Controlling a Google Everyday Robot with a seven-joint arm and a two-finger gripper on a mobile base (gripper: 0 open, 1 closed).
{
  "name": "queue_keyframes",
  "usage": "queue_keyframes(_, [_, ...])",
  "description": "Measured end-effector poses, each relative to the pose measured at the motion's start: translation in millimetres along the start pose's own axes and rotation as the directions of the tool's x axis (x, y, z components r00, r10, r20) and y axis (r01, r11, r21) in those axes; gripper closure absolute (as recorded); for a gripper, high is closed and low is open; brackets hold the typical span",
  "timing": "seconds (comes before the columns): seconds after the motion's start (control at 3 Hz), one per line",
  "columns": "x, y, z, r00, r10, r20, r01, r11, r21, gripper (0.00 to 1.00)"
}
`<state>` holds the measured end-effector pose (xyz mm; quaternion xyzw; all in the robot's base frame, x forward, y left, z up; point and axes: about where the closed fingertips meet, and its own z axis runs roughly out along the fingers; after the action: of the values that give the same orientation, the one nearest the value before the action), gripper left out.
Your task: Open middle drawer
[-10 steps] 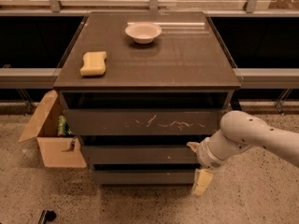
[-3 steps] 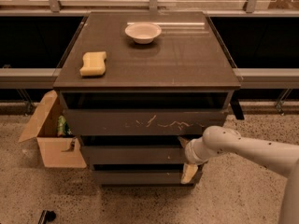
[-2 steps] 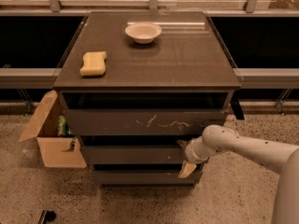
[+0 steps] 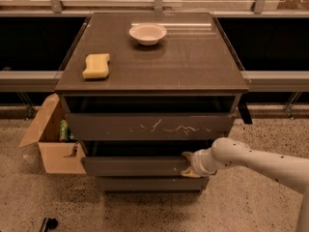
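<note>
The middle drawer (image 4: 130, 166) is the plain dark-grey front under the scratched top drawer front (image 4: 149, 125). It stands out a little from the cabinet, with a dark gap above it. My gripper (image 4: 188, 165) is at the right end of the middle drawer front. Its cream fingers (image 4: 185, 155) sit over the front's upper and lower edges, closed on it. My white arm (image 4: 256, 163) reaches in from the right. The bottom drawer front (image 4: 149, 183) sits flush below.
A yellow sponge (image 4: 96, 65) and a white bowl (image 4: 147, 34) lie on the cabinet top (image 4: 193, 66). An open cardboard box (image 4: 53, 144) stands on the floor by the cabinet's left side. A small dark object (image 4: 48, 223) lies on the speckled floor at front left.
My gripper moved left from beside the cabinet onto the right end of the middle drawer front. The middle drawer front has come out a little towards the camera.
</note>
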<state>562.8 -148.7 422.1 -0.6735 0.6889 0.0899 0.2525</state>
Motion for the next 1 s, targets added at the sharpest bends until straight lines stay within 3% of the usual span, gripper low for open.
queue_keyframes(0.33, [-2.7,0.9,-5.0,1.000,0.002,0.003,-0.002,1.0000,0.001,0.90])
queue_keyframes(0.67, [-6.2,-0.7,-11.3,1.000,0.002,0.003,-0.002,1.0000,0.001,1.00])
queue_keyframes(1.0, [-6.4,-0.7,-11.7,1.000,0.002,0.003,-0.002,1.0000,0.001,0.84])
